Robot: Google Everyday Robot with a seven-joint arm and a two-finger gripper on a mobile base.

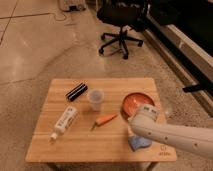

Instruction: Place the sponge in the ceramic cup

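Observation:
The blue sponge (139, 144) lies near the table's front right edge, partly covered by my white arm (170, 134), which reaches in from the right. My gripper (133, 133) hangs under the arm's rounded end, right at the sponge's top, and is mostly hidden by the arm. The pale ceramic cup (95, 99) stands upright in the middle of the table, left of the arm and well apart from the sponge. It looks empty.
An orange-red shallow bowl (136, 102) sits just behind the arm's end. An orange carrot-like piece (106, 119) lies in front of the cup, a white tube (64, 123) at the left, and a black block (76, 91) at the back left. An office chair (122, 22) stands beyond the wooden table (85, 145).

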